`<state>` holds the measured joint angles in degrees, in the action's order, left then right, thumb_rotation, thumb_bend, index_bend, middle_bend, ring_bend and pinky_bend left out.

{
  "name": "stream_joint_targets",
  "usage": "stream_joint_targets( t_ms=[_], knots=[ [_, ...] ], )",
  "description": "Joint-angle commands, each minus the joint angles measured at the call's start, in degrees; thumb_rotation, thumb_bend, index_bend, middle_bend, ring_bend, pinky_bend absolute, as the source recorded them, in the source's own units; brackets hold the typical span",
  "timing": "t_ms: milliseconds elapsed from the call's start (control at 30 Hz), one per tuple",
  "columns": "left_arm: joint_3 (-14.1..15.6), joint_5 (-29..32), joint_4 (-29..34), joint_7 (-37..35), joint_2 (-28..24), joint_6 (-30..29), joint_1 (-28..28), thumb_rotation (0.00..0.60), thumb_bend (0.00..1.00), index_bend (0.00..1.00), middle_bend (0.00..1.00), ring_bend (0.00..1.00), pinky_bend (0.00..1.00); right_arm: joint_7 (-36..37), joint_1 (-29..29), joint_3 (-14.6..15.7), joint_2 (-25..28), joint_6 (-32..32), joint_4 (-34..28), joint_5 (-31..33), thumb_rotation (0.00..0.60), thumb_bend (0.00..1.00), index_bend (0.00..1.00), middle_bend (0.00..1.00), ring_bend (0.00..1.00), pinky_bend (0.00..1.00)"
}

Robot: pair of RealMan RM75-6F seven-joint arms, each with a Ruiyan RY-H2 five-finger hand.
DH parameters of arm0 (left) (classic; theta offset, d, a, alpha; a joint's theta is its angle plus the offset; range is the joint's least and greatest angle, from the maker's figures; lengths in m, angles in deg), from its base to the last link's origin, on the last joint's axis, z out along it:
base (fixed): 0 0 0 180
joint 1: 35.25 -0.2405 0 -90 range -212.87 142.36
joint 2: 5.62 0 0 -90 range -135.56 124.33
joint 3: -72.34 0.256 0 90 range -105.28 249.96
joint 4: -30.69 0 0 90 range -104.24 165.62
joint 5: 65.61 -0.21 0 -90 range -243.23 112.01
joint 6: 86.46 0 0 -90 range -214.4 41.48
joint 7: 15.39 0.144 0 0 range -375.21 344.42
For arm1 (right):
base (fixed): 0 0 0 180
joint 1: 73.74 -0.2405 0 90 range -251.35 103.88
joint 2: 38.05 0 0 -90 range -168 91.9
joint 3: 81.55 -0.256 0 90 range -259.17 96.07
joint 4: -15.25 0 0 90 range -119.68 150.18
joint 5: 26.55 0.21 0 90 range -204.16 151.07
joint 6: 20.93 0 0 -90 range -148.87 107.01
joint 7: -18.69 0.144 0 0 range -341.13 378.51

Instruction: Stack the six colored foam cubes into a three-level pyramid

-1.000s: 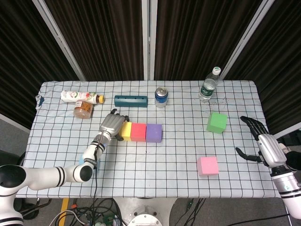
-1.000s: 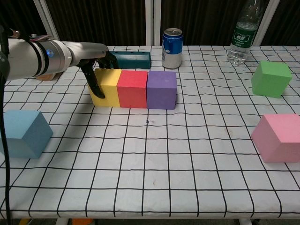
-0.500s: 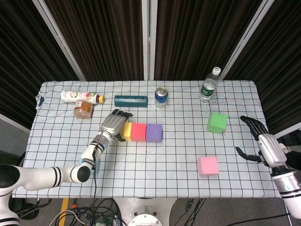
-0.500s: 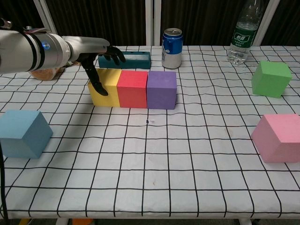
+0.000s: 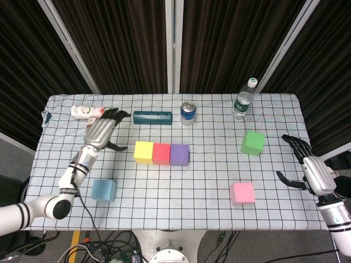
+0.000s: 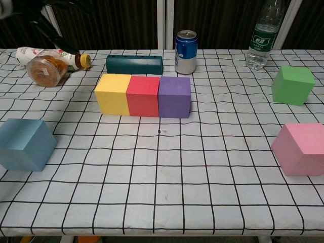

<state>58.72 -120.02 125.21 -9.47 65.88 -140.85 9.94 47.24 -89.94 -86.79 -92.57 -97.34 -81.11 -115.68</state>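
Yellow cube (image 5: 143,152), red cube (image 5: 162,153) and purple cube (image 5: 179,154) touching in a row mid-worktop (image 5: 192,186); blue cube (image 5: 103,190) front left, green cube (image 5: 253,142) and pink cube (image 5: 242,193) apart on the right. Left hand (image 5: 101,132) raised left of the row, fingers spread, holding nothing. Right hand (image 5: 311,171) at the right edge, likewise spread and empty

yellow-red-purple cube row (image 6: 143,95), blue (image 6: 24,144), pink (image 6: 300,148), green (image 6: 292,85) apart
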Motion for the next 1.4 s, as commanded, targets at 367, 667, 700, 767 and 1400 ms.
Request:
stream_joint_targets(
  t_ms=[367,667,700,767,1400],
  knots=[
    [10.6,-16.1,7.6,-8.0,-11.1,-3.4,-12.4,0.600,0.00,0.23,0.19,0.06,0.00,-2.0,-1.2,-0.4,-0.8,1.4,-1.0,0.4,0.600,0.26,0.00,0.06,0.00,0.00],
    [14.9,-23.8,9.7,-8.4,-11.5,-4.1,-15.5,0.600,0.00,0.20,0.17,0.06,0.00,-3.4,-1.4,-0.5,-0.5,2.1,-2.1,1.1,0.600,0.26,0.00,0.06,0.00,0.00],
    [15.2,-24.1,9.9,-8.3,-11.4,-4.1,-15.8,0.600,0.00,0.19,0.17,0.06,0.00,-3.4,-1.4,-0.5,-0.5,2.1,-2.1,1.1,0.600,0.26,0.00,0.06,0.00,0.00],
    [15.7,-24.4,10.4,-8.0,-11.5,-3.6,-16.1,0.600,0.00,0.19,0.17,0.06,0.00,-3.4,-1.4,-0.4,-0.6,2.1,-2.1,1.0,0.600,0.26,0.00,0.06,0.00,0.00],
    [18.2,-21.9,12.6,4.1,-7.9,-2.2,-18.1,0.600,0.00,0.18,0.16,0.06,0.00,-1.4,-1.6,-0.3,-1.1,2.5,-0.5,1.1,0.600,0.26,0.00,0.06,0.00,0.00]
  ],
)
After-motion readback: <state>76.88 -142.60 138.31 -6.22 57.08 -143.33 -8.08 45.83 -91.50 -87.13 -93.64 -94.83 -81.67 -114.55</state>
